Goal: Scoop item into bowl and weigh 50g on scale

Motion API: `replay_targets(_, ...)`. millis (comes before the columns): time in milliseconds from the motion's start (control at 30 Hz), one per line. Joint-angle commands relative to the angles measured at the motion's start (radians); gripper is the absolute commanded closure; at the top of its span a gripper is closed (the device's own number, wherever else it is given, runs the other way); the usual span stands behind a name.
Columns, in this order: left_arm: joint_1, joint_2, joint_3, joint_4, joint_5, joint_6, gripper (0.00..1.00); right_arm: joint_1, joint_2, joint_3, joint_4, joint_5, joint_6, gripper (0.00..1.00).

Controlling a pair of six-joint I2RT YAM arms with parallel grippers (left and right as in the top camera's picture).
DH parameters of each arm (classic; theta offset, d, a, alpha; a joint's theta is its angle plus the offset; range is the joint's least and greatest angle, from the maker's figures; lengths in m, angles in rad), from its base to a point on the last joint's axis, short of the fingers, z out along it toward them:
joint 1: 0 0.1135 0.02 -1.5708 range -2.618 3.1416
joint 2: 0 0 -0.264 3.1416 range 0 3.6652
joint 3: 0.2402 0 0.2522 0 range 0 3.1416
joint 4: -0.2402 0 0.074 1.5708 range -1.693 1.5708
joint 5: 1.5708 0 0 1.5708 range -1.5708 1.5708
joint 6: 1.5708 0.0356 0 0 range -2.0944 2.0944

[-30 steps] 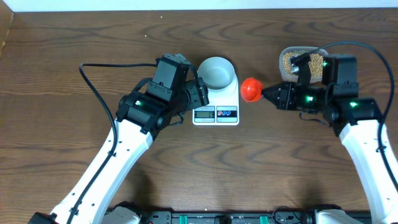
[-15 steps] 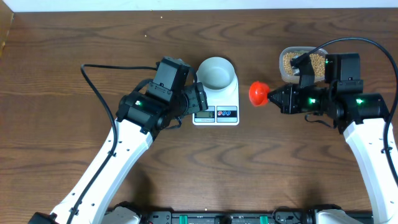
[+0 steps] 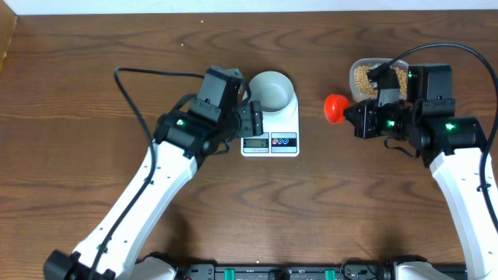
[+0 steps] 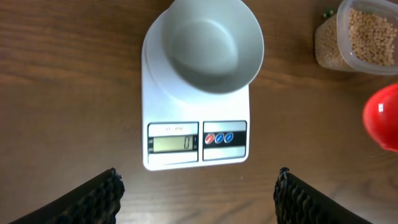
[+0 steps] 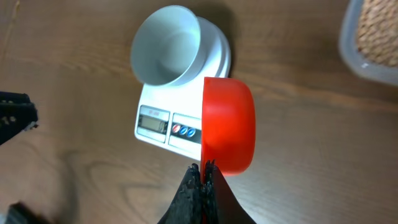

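Note:
The pale bowl (image 3: pixel 272 90) stands empty on the white scale (image 3: pixel 271 134); the display (image 4: pixel 170 144) reads 0. The bowl (image 4: pixel 214 46) and scale (image 4: pixel 186 112) also show in the left wrist view, the bowl (image 5: pixel 166 53) and scale (image 5: pixel 163 124) in the right wrist view. My right gripper (image 3: pixel 352 117) is shut on the thin handle of a red scoop (image 3: pixel 335 107), held in the air between the scale and the tub of beans (image 3: pixel 375 76). The scoop (image 5: pixel 229 124) hangs on edge. My left gripper (image 3: pixel 250 118) is open and empty beside the scale's left edge.
The clear plastic tub (image 3: pixel 360 92) holding the beans stands at the back right, also seen in the left wrist view (image 4: pixel 360 38) and right wrist view (image 5: pixel 370 37). Dark wooden table (image 3: pixel 78 155) all round.
My right gripper has carried the red scoop rightward, away from the scale and toward the tub. The left gripper has barely moved, staying open by the scale.

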Motion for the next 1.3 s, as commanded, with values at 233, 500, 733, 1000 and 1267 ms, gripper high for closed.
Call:
replay_targets(233, 0.001, 0.094, 0.009, 0.104, 0.017, 0.025, 0.49, -0.074, -0.001, 0.018, 0.068, 0.122, -0.019, 0.99)
replay_targets(500, -0.072, 0.192, 0.008, 0.091, 0.017, 0.024, 0.93, -0.166, -0.001, 0.018, 0.063, 0.118, -0.019, 0.99)
replay_targets(733, -0.142, 0.324, 0.008, 0.153, 0.013, 0.024, 0.93, -0.179, -0.001, 0.018, 0.053, 0.118, -0.019, 0.99)
replay_targets(1000, -0.143, 0.43, 0.008, 0.187, 0.013, 0.014, 0.93, -0.179, -0.001, 0.018, 0.034, 0.119, -0.02, 0.99)
replay_targets(1267, -0.143, 0.47, 0.008, 0.191, 0.013, 0.014, 0.93, -0.179, -0.001, 0.018, 0.029, 0.119, -0.02, 0.99)
